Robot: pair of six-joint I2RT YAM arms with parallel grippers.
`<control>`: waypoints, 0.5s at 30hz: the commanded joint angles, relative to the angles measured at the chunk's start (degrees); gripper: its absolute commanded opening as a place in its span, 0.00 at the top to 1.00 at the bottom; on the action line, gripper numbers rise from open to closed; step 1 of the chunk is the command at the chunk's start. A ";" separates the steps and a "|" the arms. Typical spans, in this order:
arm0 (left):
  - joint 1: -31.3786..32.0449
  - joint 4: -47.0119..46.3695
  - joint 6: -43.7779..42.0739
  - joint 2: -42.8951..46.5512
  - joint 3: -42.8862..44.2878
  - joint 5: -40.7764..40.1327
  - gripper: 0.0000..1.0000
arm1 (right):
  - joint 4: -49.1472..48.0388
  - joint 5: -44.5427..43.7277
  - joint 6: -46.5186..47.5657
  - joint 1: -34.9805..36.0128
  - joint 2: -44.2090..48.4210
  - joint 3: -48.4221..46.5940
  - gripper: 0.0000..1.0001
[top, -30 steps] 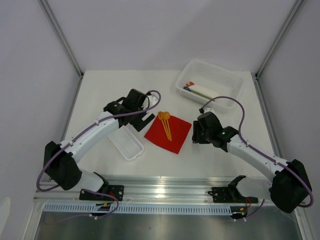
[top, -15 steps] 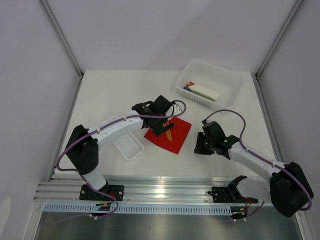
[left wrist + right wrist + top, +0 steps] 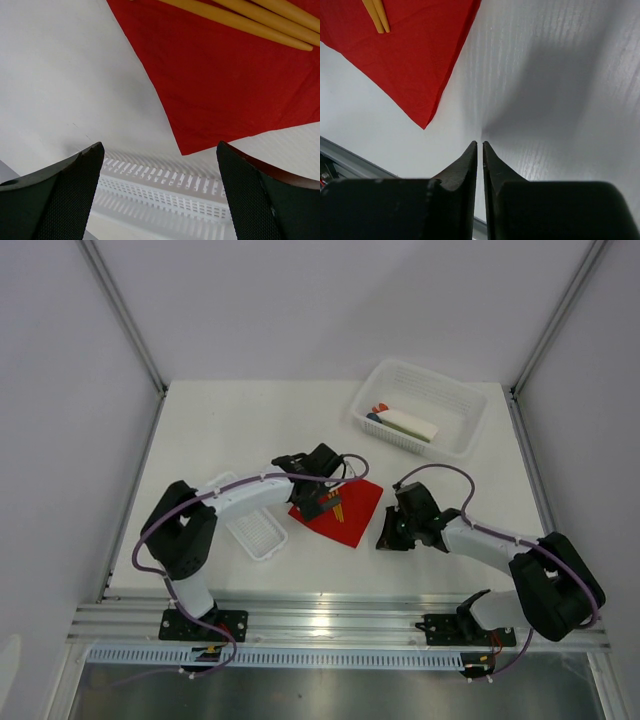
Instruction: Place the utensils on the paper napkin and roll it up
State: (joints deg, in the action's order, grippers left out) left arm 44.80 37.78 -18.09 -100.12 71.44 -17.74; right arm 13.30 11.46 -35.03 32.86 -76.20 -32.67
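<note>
Leftmost on the white table [image 3: 220,420] lies a narrow white rectangular plastic tray [image 3: 258,535], slotted along its rim, angled, with one end close to the napkin's left edge. In the left wrist view that rim [image 3: 165,190] shows just below the napkin's corner.

Left gripper [image 3: 322,505]: jaws spread wide, nothing between them. It hangs over the left part of the napkin; the wrist view [image 3: 160,150] puts both black fingers either side of the napkin's corner and the tray rim. Contact with the surface: cannot tell.

Thin bright red square paper napkin [image 3: 355,510]: flat on the table, turned like a diamond, mid-table between the two arms. Sheet looks unrolled and unfolded [image 3: 240,85].

Slim orange plastic utensils [image 3: 338,506]: lying on the napkin, side by side, handles close together [image 3: 240,17]. Their heads are hidden under the left gripper in the top view. The right wrist view catches only the handle ends [image 3: 377,15] on the red sheet [image 3: 405,55].

Right gripper [image 3: 388,538]: fingers drawn together to a thin slit, holding nothing [image 3: 480,147]. Tips point down at bare table [image 3: 560,100], just off the napkin's right-hand corner, not on the paper.

Far right, at the back: a white mesh plastic basket [image 3: 470,430] holding white, blue and red items [image 3: 400,420], well apart from the napkin.
</note>
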 commanded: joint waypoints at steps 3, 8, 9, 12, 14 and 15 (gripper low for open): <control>-1.46 -3.15 -0.11 -0.95 -0.51 -0.81 0.04 | -5.82 3.04 -1.97 -0.25 -3.77 0.14 0.89; -1.47 -2.80 0.07 -2.54 -0.33 -0.02 0.04 | -7.50 4.09 -2.50 -0.17 -6.32 -0.12 0.90; -1.55 -2.89 0.07 -2.71 -0.51 0.07 0.04 | -8.20 4.18 -2.59 -0.08 -6.67 -0.12 0.90; -1.64 -3.50 -0.11 -2.45 -0.51 -0.10 0.04 | -10.04 4.18 -3.20 -0.25 -8.52 -0.73 0.91; -1.64 -3.33 -0.19 -2.36 -0.60 -0.02 0.05 | -11.01 5.06 -3.38 -0.25 -10.18 -1.61 0.91; -1.64 -3.33 -0.11 -2.19 -0.51 -0.02 0.04 | -11.97 5.32 -3.73 -0.17 -10.80 -1.79 0.91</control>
State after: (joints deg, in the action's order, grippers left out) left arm 43.42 35.53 -18.09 -102.98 70.89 -17.82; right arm 3.40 17.12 -38.00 32.86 -84.31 -33.41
